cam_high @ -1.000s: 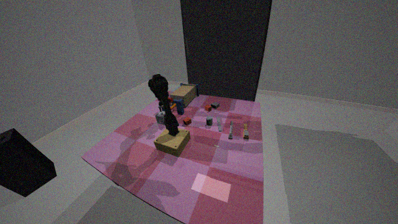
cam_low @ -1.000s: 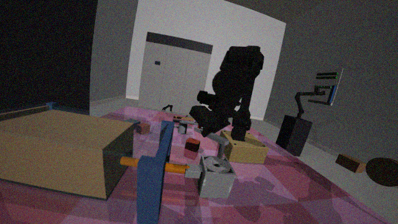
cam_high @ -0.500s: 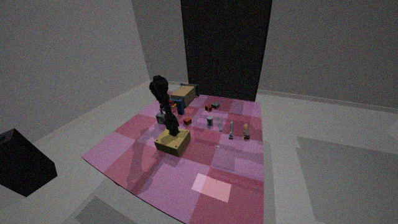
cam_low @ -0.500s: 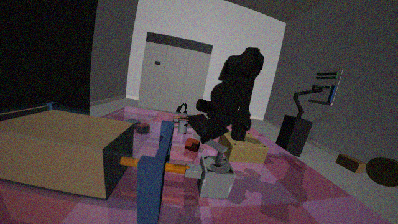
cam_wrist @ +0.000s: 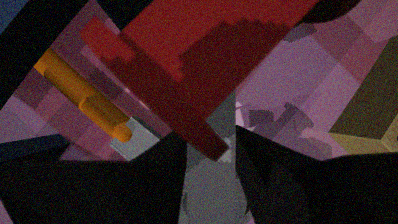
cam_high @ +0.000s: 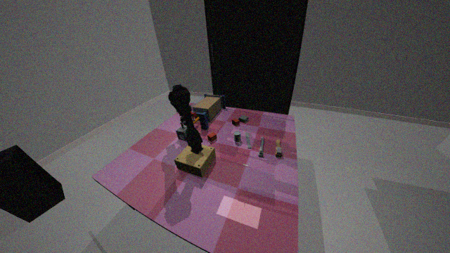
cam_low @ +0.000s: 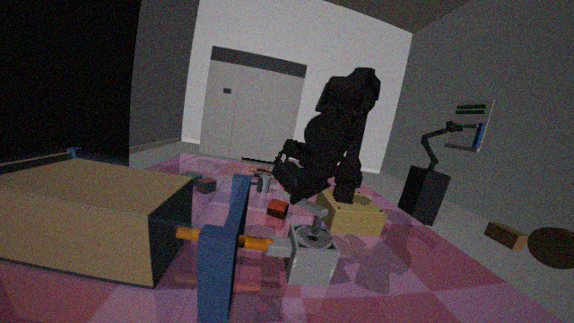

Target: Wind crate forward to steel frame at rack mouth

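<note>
My gripper (cam_low: 297, 198) (cam_wrist: 208, 132) is shut on the grey winch handle (cam_low: 314, 209) (cam_wrist: 210, 190), above the winch. The handle's stem points down at the round top of the grey winch (cam_low: 311, 267) (cam_high: 181, 133); I cannot tell whether its key is in the hole. The beige crate (cam_low: 85, 179) (cam_high: 209, 105) sits flat, with a visible gap between its dark front and the blue frame (cam_low: 217, 274) (cam_high: 203, 121). An orange strap or rod (cam_low: 256, 243) (cam_wrist: 82, 92) runs between crate and winch. The fingers hide part of the handle in the wrist view.
A red piece (cam_wrist: 220, 40) fills the upper wrist view. A yellow base block (cam_low: 359, 220) (cam_high: 195, 161) stands under the arm. A small red block (cam_low: 277, 209) (cam_high: 211, 136) lies near the winch. A grey cylinder (cam_high: 237, 136) and several tools lie farther right in the top view.
</note>
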You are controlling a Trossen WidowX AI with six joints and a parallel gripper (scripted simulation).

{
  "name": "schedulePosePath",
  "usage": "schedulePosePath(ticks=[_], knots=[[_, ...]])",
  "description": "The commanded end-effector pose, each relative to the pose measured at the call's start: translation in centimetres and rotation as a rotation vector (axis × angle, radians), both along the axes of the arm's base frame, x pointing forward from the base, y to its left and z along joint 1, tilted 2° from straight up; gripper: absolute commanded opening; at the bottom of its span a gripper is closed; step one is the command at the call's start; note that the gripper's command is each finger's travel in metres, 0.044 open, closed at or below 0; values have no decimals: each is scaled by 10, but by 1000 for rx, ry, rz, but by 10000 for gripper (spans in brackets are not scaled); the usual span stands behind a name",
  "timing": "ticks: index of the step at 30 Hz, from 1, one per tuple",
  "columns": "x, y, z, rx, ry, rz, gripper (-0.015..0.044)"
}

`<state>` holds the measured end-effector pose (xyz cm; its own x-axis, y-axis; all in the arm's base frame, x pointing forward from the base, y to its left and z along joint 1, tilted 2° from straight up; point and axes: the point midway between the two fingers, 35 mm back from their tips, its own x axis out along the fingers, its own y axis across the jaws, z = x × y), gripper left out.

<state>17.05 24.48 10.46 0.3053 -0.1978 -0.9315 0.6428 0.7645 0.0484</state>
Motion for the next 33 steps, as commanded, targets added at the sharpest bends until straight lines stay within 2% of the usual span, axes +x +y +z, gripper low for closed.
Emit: schedulePosePath(ticks=[1,33], knots=[[1,2,4,5,-9,-3,0],[1,0,-16,4,-3,-3,0]])
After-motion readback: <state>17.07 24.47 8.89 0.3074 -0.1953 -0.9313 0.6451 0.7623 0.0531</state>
